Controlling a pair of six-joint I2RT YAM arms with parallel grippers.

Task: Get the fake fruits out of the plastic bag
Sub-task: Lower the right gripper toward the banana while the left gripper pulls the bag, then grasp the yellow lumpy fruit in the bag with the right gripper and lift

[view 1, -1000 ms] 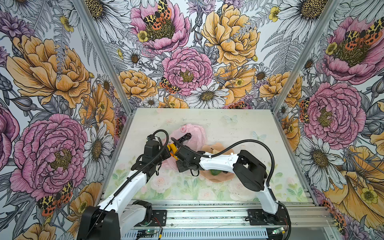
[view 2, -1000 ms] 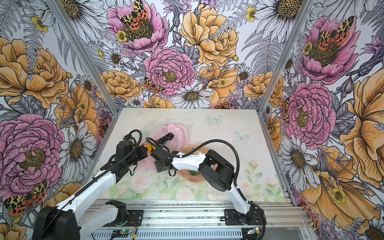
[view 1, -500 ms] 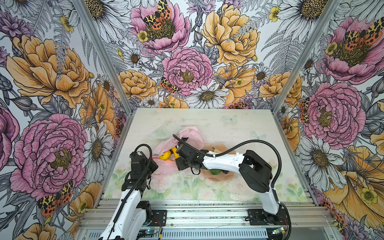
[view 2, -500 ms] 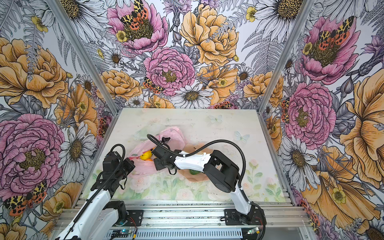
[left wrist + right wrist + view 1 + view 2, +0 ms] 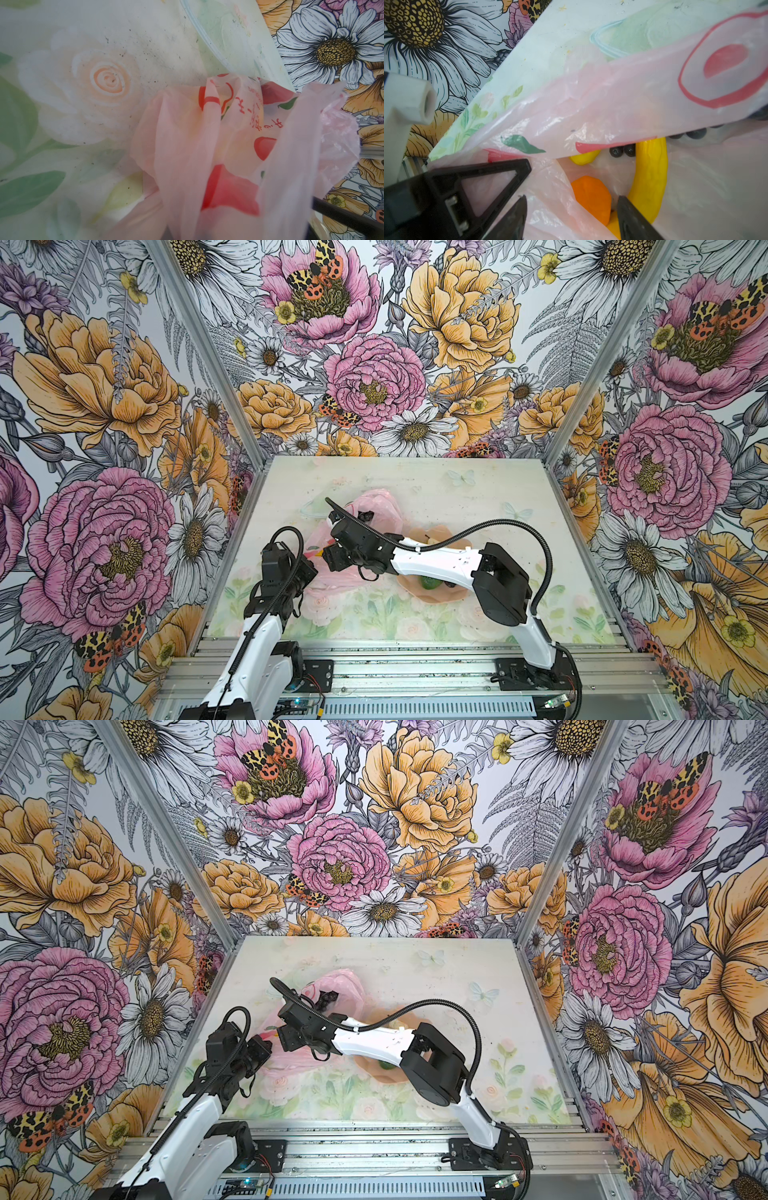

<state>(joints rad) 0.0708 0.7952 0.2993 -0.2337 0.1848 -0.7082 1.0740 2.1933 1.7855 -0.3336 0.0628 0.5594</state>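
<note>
Banana (image 5: 652,176) lengthwise, partly behind right claw (image 5: 572,197)

grapes (image 5: 623,150) mostly under bag (image 5: 591,108), lemon (image 5: 584,159) half hid

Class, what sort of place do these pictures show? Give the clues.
Probably a robot lab test booth: two white robot arms mounted on an aluminium rail, printed floral wall panels boxing in a small table, and props, a pink plastic bag holding fake fruits.
</note>
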